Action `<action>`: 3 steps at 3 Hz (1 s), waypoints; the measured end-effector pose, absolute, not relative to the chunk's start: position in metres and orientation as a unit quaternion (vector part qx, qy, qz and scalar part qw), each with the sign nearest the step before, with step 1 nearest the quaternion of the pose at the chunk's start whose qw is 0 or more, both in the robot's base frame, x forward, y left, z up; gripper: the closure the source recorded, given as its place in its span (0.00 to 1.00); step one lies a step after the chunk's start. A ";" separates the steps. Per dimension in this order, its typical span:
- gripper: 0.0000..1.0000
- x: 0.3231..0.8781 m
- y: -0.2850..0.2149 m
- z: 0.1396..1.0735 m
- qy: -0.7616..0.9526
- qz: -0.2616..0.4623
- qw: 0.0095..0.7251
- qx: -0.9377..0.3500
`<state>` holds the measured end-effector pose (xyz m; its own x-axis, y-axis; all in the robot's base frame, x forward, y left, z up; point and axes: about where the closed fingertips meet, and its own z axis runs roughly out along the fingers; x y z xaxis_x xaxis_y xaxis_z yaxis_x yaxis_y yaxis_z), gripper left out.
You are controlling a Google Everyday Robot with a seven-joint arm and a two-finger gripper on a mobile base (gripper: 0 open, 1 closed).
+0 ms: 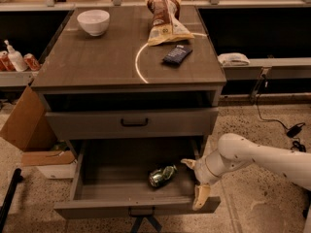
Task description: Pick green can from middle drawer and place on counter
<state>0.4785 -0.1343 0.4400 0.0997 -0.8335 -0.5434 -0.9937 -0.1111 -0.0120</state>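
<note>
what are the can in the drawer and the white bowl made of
The small dented green can looks like thin shiny metal: it glints and is crumpled. The round white bowl looks glazed ceramic, perhaps plastic: smooth sheen. The gripper sits at the right front corner of the open wooden drawer, fingers apart.

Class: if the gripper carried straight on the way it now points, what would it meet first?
Probably the right wall of the middle drawer. The open gripper hangs just outside it, pointing left toward the green can lying inside. Depth is unclear.
</note>
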 end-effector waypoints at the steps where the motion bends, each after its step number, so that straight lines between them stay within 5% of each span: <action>1: 0.00 0.492 -0.130 0.439 0.620 0.205 0.207 -0.728; 3: 0.00 0.513 -0.129 0.451 0.599 0.199 0.242 -0.737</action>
<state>0.5129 -0.1291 0.4511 0.2035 -0.7866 -0.5830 -0.9791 -0.1655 -0.1184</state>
